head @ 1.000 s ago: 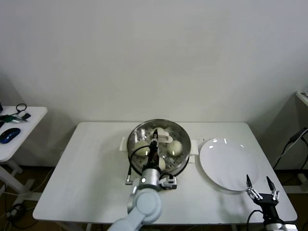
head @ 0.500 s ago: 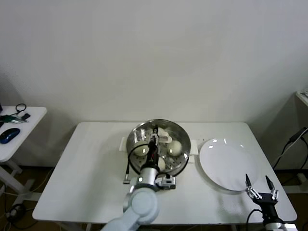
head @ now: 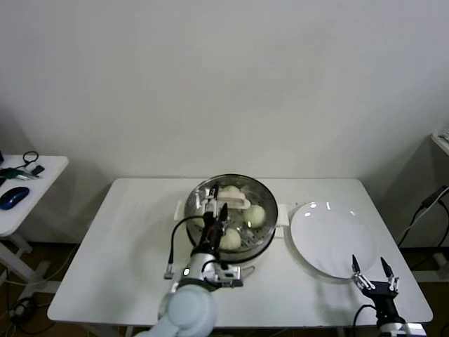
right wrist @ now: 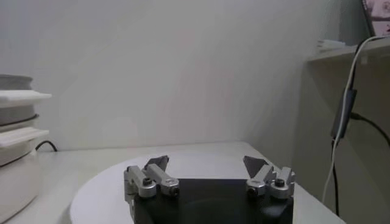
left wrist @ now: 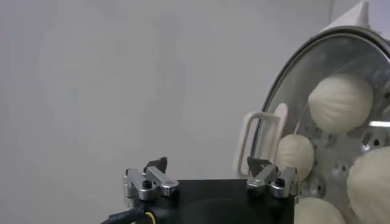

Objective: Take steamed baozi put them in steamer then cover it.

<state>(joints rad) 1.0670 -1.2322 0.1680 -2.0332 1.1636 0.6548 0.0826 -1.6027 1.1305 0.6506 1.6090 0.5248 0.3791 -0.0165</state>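
Observation:
The steamer [head: 198, 242] stands mid-table on its white base, with several steamed baozi [head: 255, 215] inside. The glass cover [head: 261, 194] lies on top, its cream handle [head: 236, 203] across the middle. My left gripper [head: 215, 205] hovers open over the steamer's near left side, just beside the handle and holding nothing. In the left wrist view the left gripper [left wrist: 210, 171] is wide apart, with the handle [left wrist: 255, 143] and baozi [left wrist: 340, 102] under the cover [left wrist: 286, 91] beyond it. My right gripper [head: 370, 271] waits open at the table's front right; in its own view the right gripper [right wrist: 207, 164] is empty.
A flat white plate [head: 330, 235] lies to the right of the steamer, under the right gripper, and shows as the plate [right wrist: 103, 185] in the right wrist view. A black cable [head: 172, 254] hangs from the left arm. A side table [head: 42, 184] with a mouse stands far left.
The left gripper has opened and let go of the cover's handle, then drawn back a little toward the left front. The cover stays on the steamer. The right gripper has barely shifted.

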